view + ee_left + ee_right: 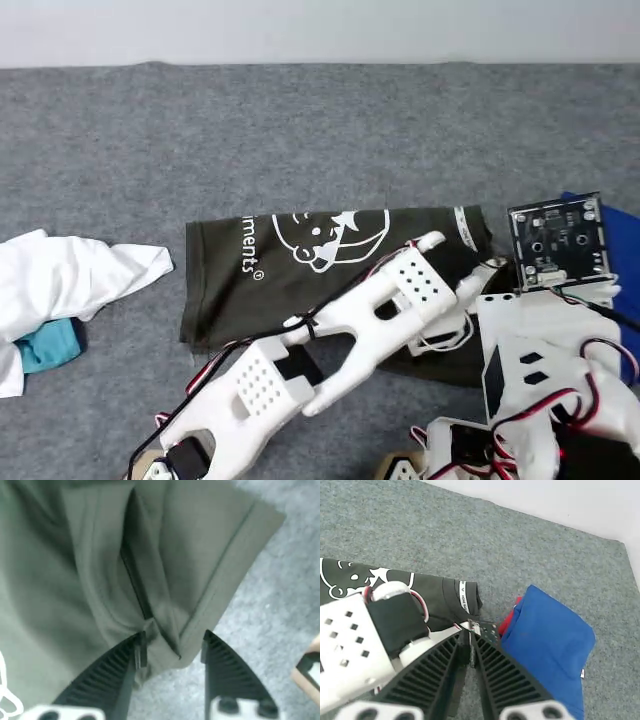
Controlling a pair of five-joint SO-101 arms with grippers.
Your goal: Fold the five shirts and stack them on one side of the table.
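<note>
The left jaws are released and half open over the edge of the dark green shirt (75,580). A folded, stitched corner of the cloth lies in the gap between them, and neither jaw presses it. Just past that corner, the grey table (280,605) shows bare.

The right jaws are clenched together with no cloth between them. They sit close to the left arm (350,640), whose white perforated housing is right beside them. Just beyond the right jaws is the end of the dark green shirt that carries a pale printed band. The shirt lies partly folded on the table, with a white drawing (330,238) on its upper face.

In the high view the left arm stretches slantwise across this shirt to that same end, and the right arm (530,350) stands just beside it.

On the other side of the right jaws, and near them, a folded blue shirt (545,640) lies on the table. A red cloth (507,622) peeps out from under the edge nearest the jaws.

Well apart from both pairs of jaws, across the dark green shirt, lies a crumpled white shirt (70,275). A teal shirt (50,345) is tucked partly under it.
</note>
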